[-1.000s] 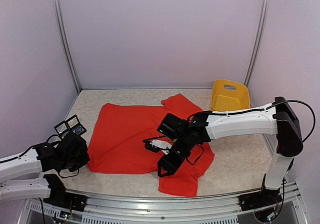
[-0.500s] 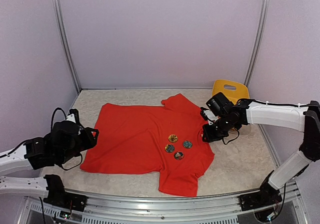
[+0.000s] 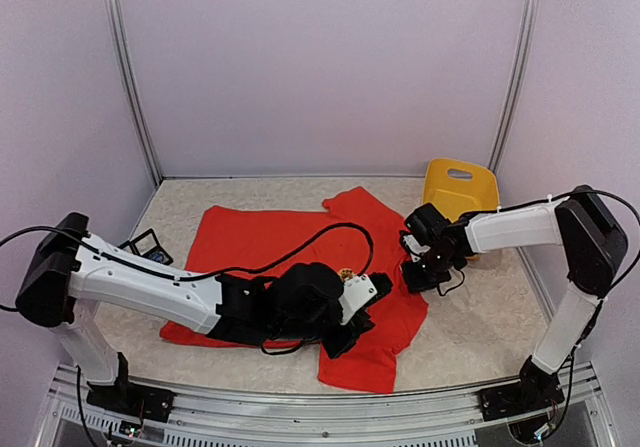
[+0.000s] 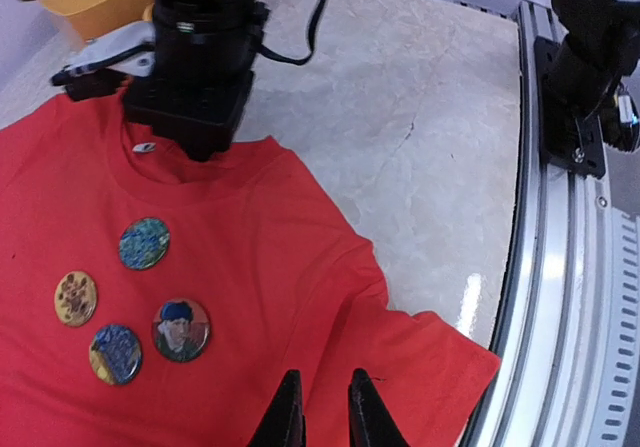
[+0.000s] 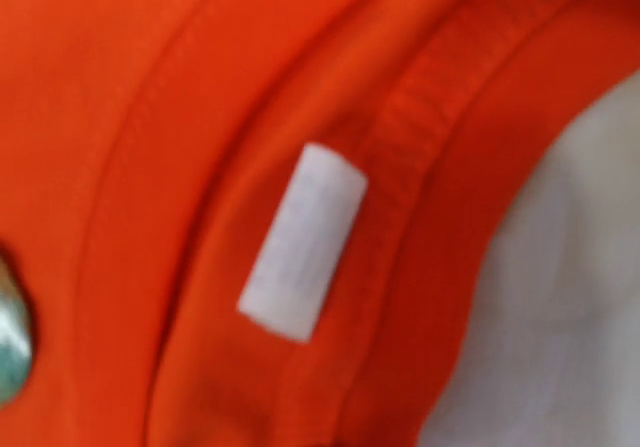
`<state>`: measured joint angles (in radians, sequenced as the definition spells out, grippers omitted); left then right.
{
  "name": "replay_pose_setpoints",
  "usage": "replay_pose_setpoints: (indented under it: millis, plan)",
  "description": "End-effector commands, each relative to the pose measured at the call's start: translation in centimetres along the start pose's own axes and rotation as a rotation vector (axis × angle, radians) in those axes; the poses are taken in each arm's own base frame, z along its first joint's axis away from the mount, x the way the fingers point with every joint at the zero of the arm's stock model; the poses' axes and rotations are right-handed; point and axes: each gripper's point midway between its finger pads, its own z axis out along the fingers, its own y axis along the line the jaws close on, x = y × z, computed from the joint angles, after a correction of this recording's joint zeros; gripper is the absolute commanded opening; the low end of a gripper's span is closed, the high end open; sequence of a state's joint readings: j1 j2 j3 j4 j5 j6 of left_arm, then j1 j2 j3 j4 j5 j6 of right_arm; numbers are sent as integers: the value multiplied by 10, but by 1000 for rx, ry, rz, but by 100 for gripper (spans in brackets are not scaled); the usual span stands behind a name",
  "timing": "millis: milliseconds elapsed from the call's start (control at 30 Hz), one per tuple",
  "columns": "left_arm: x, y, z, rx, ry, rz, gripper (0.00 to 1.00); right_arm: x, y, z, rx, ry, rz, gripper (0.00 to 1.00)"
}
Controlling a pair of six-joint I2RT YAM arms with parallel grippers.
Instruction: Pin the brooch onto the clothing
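Left above the T-shirt [image 3: 250, 252], right at its edge: left jaws slightly apart, empty; right jaws closed.

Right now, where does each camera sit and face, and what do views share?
Top external: above and behind; looks down at the red T-shirt; both arms show.
Left wrist: over the shirt, facing four brooches and the right hand; own fingertips show.
Right wrist: close above the collar's white label; no fingers show.
Shared: left wrist shows that label too.
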<state>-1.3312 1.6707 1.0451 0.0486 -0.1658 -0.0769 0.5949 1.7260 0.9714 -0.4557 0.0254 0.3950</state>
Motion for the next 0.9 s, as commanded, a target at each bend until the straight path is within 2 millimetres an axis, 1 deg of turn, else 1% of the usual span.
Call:
replay_pose_setpoints:
  millis: [0,33,67,100,133,167,267,367,400,467,533,600,633,667,700,733,767,833,867]
  plan:
    - [18,-21,55,69,96,209,13,-4,-16,22,74,15,-33,1]
    - [25,-23,64,63,129,237,12,-6,-18,25,85,14,-37,1]
    - [41,-26,79,62,172,264,12,-10,-19,26,95,10,-39,1]
    - [50,-29,88,67,198,285,12,-14,-20,28,102,7,-41,1]
    - [57,-34,94,81,216,302,12,-18,-22,29,108,3,-43,0]
    - [68,-40,102,100,244,323,12,-21,-23,30,117,3,-45,0]
    - [88,-60,110,176,271,353,12,-30,-27,30,150,5,-58,0]
    - [88,-67,110,214,257,357,13,-40,-27,15,163,-13,-70,0]
    - [87,-68,110,218,248,365,13,-44,-27,8,161,-28,-71,0]
    - [80,-75,108,263,216,363,14,-54,-23,-13,144,-72,-74,1]
    - [64,-81,101,311,180,351,15,-66,-14,-36,102,-114,-83,4]
    - [24,-88,84,410,70,310,18,-79,-2,-61,41,-158,-104,6]
    - [-8,-84,67,436,-4,274,20,-86,3,-72,19,-183,-112,7]
    - [-35,-70,53,436,-68,231,22,-93,7,-81,2,-208,-118,8]
    - [-52,-54,44,423,-109,178,24,-100,10,-88,-8,-234,-120,9]
    - [-74,-33,29,389,-157,131,25,-107,12,-94,-11,-256,-123,9]
    - [-82,-5,24,333,-169,76,25,-116,13,-98,-9,-279,-123,9]
    - [-91,65,7,181,-183,-68,26,-130,13,-97,11,-304,-125,9]
    - [-81,110,5,61,-163,-156,26,-136,13,-94,20,-306,-126,9]
